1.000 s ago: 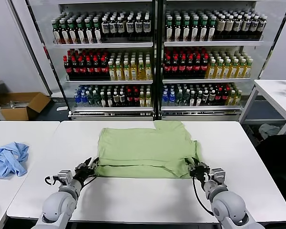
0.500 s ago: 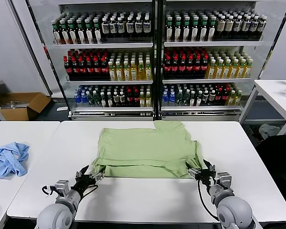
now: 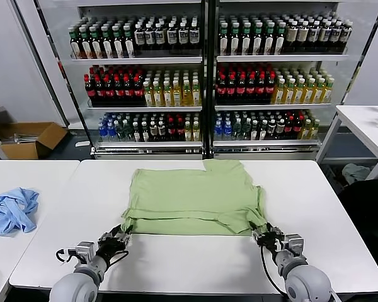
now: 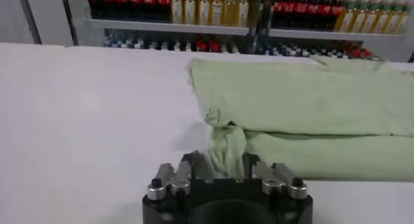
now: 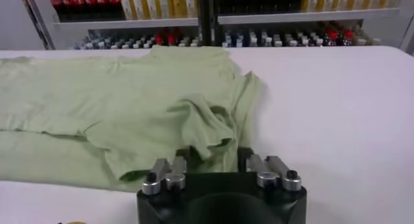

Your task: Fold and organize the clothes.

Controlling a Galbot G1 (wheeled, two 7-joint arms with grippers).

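Head view: shirt [image 3: 194,200] not yet held, grippers closing at its two near corners.
Its near corners are between the still-open jaws of the left gripper [image 3: 116,240] and right gripper [image 3: 264,236]; the shirt extends away toward the shelves [image 3: 205,75].

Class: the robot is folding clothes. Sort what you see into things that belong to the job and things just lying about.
Belongs to the job:
- light green T-shirt
- left gripper, jaws closing on its near left corner
- right gripper, jaws closing on its near right corner

Just lying about:
- light blue garment, side table
- drink bottles, shelves
- cardboard box, floor
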